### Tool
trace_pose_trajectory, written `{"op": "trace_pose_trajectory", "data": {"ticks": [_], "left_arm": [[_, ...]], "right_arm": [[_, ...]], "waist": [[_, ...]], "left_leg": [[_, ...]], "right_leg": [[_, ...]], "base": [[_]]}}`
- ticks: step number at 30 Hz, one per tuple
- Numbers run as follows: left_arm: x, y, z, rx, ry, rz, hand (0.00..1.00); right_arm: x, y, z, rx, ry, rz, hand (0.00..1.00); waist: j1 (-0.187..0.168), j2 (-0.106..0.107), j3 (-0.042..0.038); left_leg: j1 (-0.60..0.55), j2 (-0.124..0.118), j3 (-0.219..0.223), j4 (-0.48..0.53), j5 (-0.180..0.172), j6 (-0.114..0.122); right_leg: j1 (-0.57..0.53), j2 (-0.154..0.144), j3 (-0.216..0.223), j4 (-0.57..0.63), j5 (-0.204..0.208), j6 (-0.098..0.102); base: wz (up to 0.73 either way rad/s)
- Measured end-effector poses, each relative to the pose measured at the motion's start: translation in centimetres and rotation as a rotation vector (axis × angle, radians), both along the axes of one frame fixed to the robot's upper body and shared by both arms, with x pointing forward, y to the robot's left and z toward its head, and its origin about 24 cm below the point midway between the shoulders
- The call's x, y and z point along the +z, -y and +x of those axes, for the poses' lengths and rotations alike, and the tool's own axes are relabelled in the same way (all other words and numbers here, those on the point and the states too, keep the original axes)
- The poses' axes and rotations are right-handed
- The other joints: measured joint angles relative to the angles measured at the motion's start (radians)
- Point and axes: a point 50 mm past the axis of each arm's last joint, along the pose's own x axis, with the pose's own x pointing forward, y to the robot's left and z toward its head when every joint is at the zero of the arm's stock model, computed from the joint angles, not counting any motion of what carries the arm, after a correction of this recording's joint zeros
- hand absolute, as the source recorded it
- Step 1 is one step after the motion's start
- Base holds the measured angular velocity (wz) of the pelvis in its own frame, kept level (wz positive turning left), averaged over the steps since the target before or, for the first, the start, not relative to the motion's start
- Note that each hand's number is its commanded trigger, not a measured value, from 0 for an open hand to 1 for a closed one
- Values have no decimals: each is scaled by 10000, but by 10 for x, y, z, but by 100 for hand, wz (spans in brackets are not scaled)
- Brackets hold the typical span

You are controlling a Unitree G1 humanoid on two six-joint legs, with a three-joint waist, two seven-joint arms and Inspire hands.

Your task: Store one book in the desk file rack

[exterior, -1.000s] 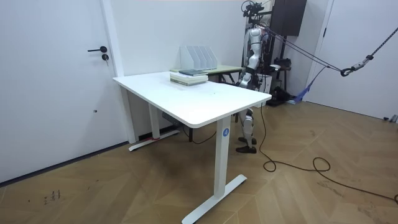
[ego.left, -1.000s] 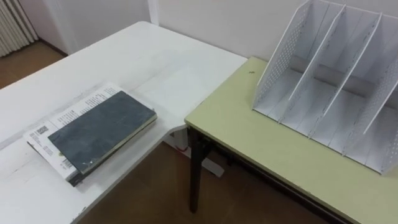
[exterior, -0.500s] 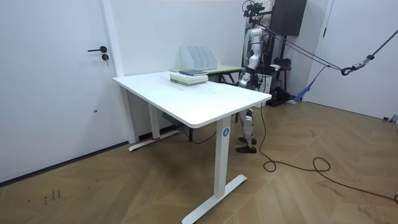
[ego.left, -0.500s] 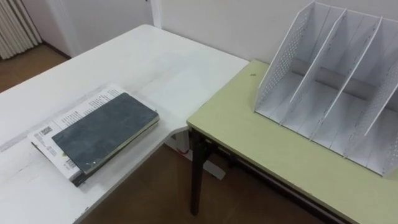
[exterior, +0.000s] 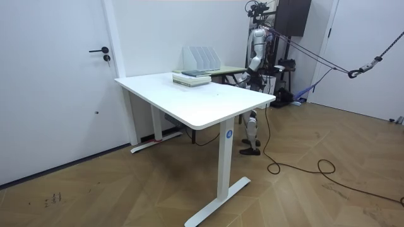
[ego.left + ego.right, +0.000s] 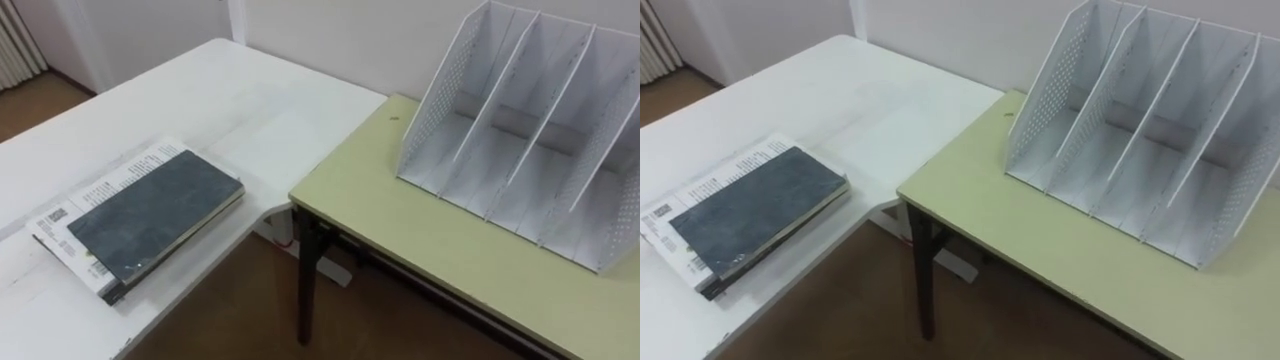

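The head camera has drifted a bit, and the left hand has moved. Nothing on the desks has moved, so storing hasn't started. On the left, two books lie stacked on the white desk (image 6: 230,100): a dark book (image 6: 150,215) on a white printed one (image 6: 60,215). On the right, one green desk (image 6: 400,230) carries one empty four-slot file rack (image 6: 520,140). The robot's hands (image 5: 246,78) are too far off; can't tell if open or closed.

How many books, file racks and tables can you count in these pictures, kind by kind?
Books: 2, a dark grey book stacked on a white printed book
File racks: 1, white file rack
Tables: 2, white desk, green table
Total: 5
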Motion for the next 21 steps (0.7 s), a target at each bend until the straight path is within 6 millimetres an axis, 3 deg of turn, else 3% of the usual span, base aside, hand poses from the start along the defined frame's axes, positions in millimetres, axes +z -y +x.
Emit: {"op": "trace_pose_trajectory", "data": {"ticks": [5,9,13,18,21], "left_arm": [[24,29,32,-1881,1652,86,0],[40,33,49,-2649,2668,560,0],[72,40,70,-2915,4696,755,0],[90,41,77,-3060,5737,978,0],[110,39,85,-3218,7012,1400,0]], "right_arm": [[1,-1,5,288,28,1,0],[1,-1,6,346,20,123,0],[2,0,8,429,17,148,0],[2,0,9,505,14,99,0],[2,1,8,433,-14,86,0]], "waist": [[-76,2,46],[-256,19,61],[-265,42,59],[-245,68,36],[-211,93,20]], "left_leg": [[42,4,0,-13,0,1],[62,5,-65,-4,1,0],[23,-4,-86,-36,1,1],[36,0,-76,-99,1,1],[66,-6,-80,-75,6,-1]], "right_leg": [[11,4,38,20,4,2],[33,12,-5,-6,4,1],[-5,5,-11,-8,7,-2],[0,19,-3,-21,8,-1],[17,12,4,-55,8,-1]], "base": [[0],[3],[0],[0],[0]]}}
